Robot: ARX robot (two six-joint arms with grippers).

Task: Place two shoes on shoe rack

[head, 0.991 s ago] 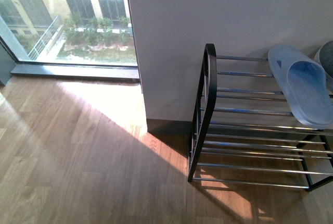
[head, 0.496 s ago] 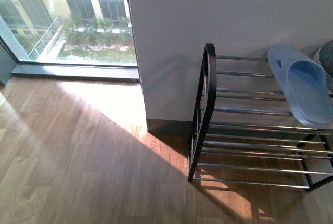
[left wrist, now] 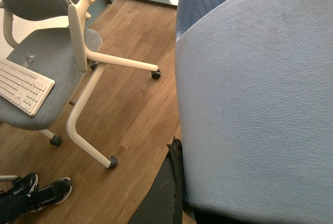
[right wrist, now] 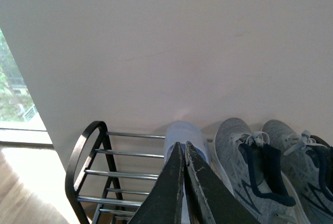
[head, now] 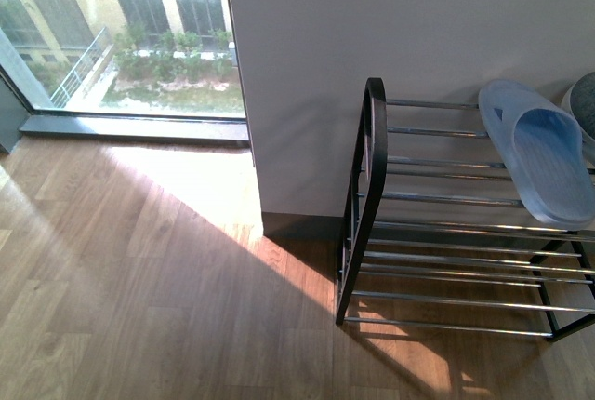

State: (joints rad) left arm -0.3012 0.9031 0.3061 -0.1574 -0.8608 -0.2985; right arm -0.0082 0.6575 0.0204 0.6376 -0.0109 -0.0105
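Note:
In the left wrist view a pale blue slide point(left wrist: 250, 94) fills most of the picture, held over the wooden floor. My left gripper point(left wrist: 179, 151) is shut on it; only one black finger point(left wrist: 164, 193) shows along its edge. A second pale blue slide point(head: 535, 153) lies on the top tier of the shoe rack point(head: 372, 140), next to a grey sneaker point(head: 584, 102) at the picture's edge. The right wrist view shows my right gripper point(right wrist: 184, 145) shut and empty, in front of that slide point(right wrist: 179, 130). Two grey sneakers point(right wrist: 250, 166) point(right wrist: 299, 153) sit beside it on the rack point(right wrist: 78, 156).
A white wall stands behind the rack, and a floor-length window point(head: 121, 37) lies to its left. A grey office chair point(left wrist: 47, 62) with a white keyboard point(left wrist: 21, 86) on its seat stands on the wood floor. A person's black sneakers point(left wrist: 36, 195) show near it.

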